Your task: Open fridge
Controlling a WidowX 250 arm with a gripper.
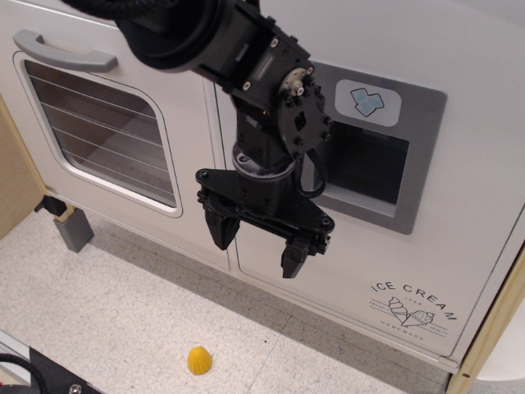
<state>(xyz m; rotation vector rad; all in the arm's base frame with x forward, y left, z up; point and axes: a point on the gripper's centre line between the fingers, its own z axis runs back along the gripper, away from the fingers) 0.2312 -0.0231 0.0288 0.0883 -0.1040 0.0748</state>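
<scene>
- In the single view, the black hand (258, 243) hung with its two fingers (221, 228) spread wide, pointing down, holding nothing.
- It sat in front of the lower left edge of the fridge (459, 205); whether the fingers touched the door could not be told.
- The fridge filled the right half of the picture, its white door smooth and closed, with a grey recessed panel (373, 168) holding a dark opening.
- A blue ice-cube sticker (368, 102) sat on a white rounded patch at the top of that panel.
- An ice cream logo (413, 306) with a cone drawing was printed near the door's lower right corner.
- To the left stood the oven door (102, 131), white, with a rounded window crossed by thin bars and a grey horizontal handle (66, 51) above it.
- The table (123, 320) was pale and speckled; a small yellow ridged piece (199, 359) lay on it, well apart from the hand.
- A grey block (75, 230) sat below the oven's left corner.
</scene>
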